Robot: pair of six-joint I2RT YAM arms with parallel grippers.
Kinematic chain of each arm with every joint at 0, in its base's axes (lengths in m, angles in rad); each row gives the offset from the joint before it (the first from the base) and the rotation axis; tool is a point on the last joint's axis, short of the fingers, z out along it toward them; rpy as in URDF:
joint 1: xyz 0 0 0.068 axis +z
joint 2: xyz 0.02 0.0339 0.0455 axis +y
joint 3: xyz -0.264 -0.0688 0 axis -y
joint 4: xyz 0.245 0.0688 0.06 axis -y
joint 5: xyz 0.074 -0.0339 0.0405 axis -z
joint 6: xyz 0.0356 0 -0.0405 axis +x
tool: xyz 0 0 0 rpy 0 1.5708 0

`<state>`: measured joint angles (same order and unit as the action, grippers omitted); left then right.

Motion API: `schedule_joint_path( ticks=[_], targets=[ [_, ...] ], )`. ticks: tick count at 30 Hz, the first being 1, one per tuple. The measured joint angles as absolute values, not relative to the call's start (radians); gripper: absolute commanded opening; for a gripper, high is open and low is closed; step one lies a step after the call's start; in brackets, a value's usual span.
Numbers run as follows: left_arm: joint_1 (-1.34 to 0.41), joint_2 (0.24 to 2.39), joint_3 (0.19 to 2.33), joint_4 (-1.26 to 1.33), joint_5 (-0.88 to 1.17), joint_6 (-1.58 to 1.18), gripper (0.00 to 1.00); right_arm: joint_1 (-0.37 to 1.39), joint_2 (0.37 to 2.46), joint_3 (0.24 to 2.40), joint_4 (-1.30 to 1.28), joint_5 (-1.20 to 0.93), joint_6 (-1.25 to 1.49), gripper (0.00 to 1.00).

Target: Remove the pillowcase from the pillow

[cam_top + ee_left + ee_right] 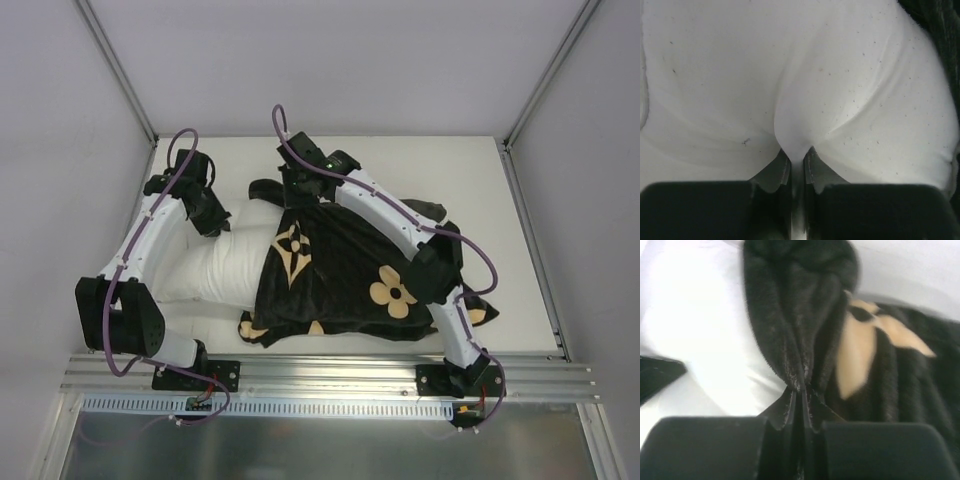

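Note:
The white pillow [215, 265] lies on the table, its left part bare. The black pillowcase [345, 275] with tan flower motifs covers its right part. My left gripper [212, 222] is at the pillow's far left edge, shut on a pinched fold of the white pillow [795, 130]. My right gripper [297, 195] is at the pillowcase's far open edge, shut on a bunched fold of the black pillowcase [800, 340]. White pillow [695, 325] shows to the left of that fold. The pillow's tag is not in view.
The white table [500, 200] is walled at the back and sides by grey panels with metal posts [115, 65]. A metal rail [320, 372] runs along the near edge by the arm bases. A pillowcase corner [482, 312] sticks out by the right arm.

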<state>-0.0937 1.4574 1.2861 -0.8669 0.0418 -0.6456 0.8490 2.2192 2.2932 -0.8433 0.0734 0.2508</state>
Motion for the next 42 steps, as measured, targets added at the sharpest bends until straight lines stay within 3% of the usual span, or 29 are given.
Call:
schedule_joint_path(
  ticks=[4,11,16,17,18,19,21,26,32,35,42],
  targets=[
    [-0.098,1.402,1.236,-0.822,0.042,-0.656,0.00,0.795,2.083,2.074,-0.786,0.094,0.264,0.01],
    [-0.044,1.105,1.153,-0.817,0.117,-0.696,0.00,0.516,1.584,1.521,-0.677,0.058,0.296,0.01],
    [-0.041,0.981,1.182,-0.835,0.220,-0.720,0.00,0.483,1.405,1.454,-0.686,0.028,0.295,0.01],
    [-0.037,0.978,1.187,-0.839,0.226,-0.724,0.00,0.497,1.392,1.455,-0.685,0.029,0.291,0.04],
    [-0.037,0.978,1.187,-0.842,0.226,-0.725,0.00,0.508,1.388,1.456,-0.685,0.026,0.285,0.48],
    [-0.035,0.981,1.187,-0.848,0.226,-0.725,0.00,0.515,1.389,1.457,-0.685,0.019,0.281,0.70],
    [-0.030,0.988,1.187,-0.862,0.221,-0.723,0.00,0.516,1.395,1.460,-0.702,0.023,0.253,0.99],
    [-0.012,0.995,1.187,-0.899,0.191,-0.719,0.00,0.438,1.352,1.428,-0.732,0.062,0.205,0.96],
    [-0.012,0.995,1.189,-0.913,0.188,-0.719,0.00,0.039,1.239,1.252,-0.686,0.012,0.260,0.96],
    [-0.012,0.995,1.193,-0.915,0.189,-0.719,0.00,-0.070,1.319,1.213,-0.656,-0.051,0.314,0.96],
    [-0.012,1.003,1.198,-0.918,0.190,-0.719,0.00,-0.090,1.631,1.179,-0.458,-0.229,0.516,0.96]
  ],
)
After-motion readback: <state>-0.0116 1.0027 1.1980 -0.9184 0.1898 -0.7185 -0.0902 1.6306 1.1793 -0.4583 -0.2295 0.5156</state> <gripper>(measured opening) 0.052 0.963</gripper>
